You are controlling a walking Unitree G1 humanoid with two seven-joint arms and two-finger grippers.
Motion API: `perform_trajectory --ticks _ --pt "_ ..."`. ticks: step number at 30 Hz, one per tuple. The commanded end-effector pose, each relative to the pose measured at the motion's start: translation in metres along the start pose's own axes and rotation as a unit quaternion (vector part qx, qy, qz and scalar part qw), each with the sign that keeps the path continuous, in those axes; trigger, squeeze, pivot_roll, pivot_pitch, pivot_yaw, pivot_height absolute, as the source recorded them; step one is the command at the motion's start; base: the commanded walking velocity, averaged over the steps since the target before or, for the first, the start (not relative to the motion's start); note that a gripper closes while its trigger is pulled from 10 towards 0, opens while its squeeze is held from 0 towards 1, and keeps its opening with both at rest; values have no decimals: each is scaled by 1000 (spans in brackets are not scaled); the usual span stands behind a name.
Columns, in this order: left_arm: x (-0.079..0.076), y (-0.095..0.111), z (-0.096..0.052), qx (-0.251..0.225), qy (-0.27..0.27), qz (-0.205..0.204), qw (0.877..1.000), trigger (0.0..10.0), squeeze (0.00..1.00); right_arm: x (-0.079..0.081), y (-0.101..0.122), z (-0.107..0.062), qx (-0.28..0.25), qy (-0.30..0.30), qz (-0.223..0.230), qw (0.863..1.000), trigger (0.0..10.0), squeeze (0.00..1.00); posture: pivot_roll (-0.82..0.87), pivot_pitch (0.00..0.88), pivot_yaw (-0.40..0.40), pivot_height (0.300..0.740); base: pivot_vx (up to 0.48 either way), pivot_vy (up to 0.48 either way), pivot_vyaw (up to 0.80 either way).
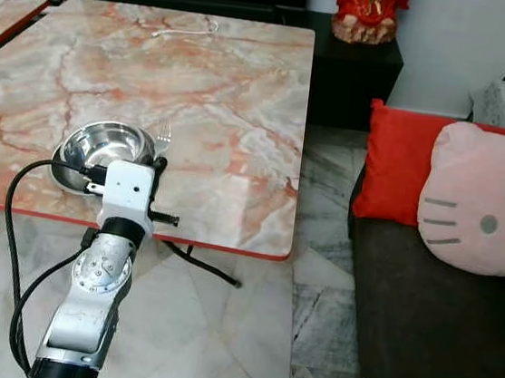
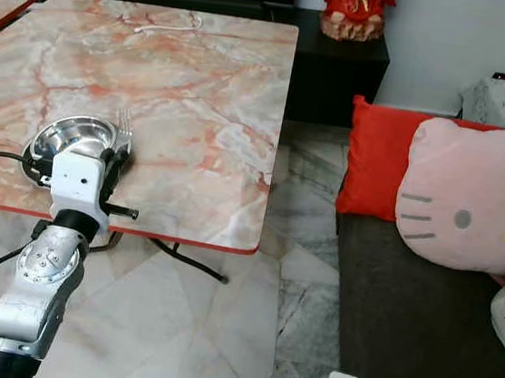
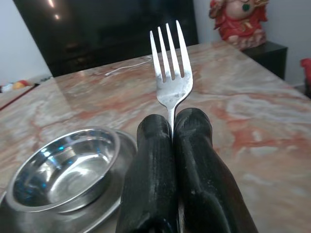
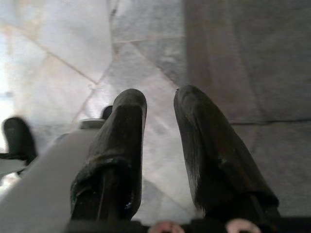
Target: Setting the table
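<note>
Slippage is the risk: the left gripper (image 3: pixel 171 127) pinches only the fork (image 3: pixel 170 68) neck, tines up beside the bowl (image 1: pixel 107 147), so it may twist; right gripper (image 4: pixel 163 114) hangs open.

Even daylight, head views sharp; glare on table (image 1: pixel 210 84); right wrist view soft.

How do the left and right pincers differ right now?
The left pincer is shut on the fork, over the table beside the steel bowl. The right pincer is open, holds nothing, and hangs over the tiled floor. Both have black fingers.
</note>
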State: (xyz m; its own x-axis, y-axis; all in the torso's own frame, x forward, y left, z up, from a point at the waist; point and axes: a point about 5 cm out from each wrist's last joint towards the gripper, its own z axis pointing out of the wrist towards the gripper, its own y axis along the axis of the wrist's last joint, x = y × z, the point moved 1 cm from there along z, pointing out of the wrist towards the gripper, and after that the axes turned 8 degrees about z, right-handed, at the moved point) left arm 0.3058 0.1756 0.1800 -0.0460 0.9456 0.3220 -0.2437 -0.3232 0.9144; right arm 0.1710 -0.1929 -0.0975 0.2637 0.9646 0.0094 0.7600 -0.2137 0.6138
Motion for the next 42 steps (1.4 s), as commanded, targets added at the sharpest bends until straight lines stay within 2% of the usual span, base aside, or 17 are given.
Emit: perform_trajectory --ticks 1,7,28,35,39,42 --pt "2 -3 -1 10 -6 -1 1000 10000 0 0 -2 0 3 -2 5 1000 10000 0 -50 135 36 740 0 0 0" --pt "1 -5 -2 14 -17 -5 1000 10000 0 0 -2 0 3 -1 4 1000 10000 0 -52 135 36 740 0 0 0" --pt "-1 -3 -1 10 -29 2 1000 10000 0 0 -1 0 4 3 1 1000 10000 0 -49 133 35 740 318 0 0" --pt "-6 -1 -1 6 -45 3 999 10000 0 1 -1 0 5 4 -1 1000 10000 0 -45 135 35 740 122 0 0" --pt "-14 -7 -3 27 -70 22 997 10000 0 1 -1 0 5 4 -1 1000 10000 0 -44 137 35 740 0 0 0" --pt "-16 -9 -3 36 -79 20 996 10000 0 1 -1 0 5 4 -1 1000 10000 0 -43 138 35 740 0 0 0"
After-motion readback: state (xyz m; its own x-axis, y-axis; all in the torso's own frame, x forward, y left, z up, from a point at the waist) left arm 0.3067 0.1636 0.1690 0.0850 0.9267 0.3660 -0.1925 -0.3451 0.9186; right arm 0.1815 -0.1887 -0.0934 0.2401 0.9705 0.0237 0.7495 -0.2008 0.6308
